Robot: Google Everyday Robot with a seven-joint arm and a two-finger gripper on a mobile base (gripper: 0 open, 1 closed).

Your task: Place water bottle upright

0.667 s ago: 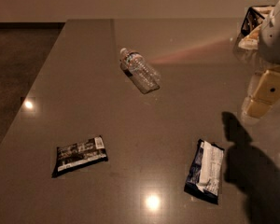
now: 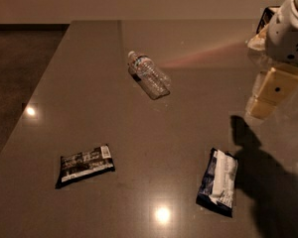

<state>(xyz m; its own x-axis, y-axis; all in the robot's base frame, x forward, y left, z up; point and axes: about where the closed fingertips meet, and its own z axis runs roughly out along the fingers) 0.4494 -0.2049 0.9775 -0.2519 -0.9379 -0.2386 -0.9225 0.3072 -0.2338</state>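
The water bottle is a small clear ribbed plastic bottle with a white cap. It lies on its side on the grey table, a little behind the middle, with the cap pointing to the back left. My gripper hangs above the table at the right edge of the view, well to the right of the bottle and apart from it. It holds nothing that I can see. Its shadow falls on the table below it.
A dark snack packet lies at the front left. A blue and white packet lies at the front right, below the gripper. A dark object sits at the back right behind the arm. The table's left edge runs diagonally, with floor beyond.
The gripper has shifted slightly to the left. The bottle and the packets have not moved.
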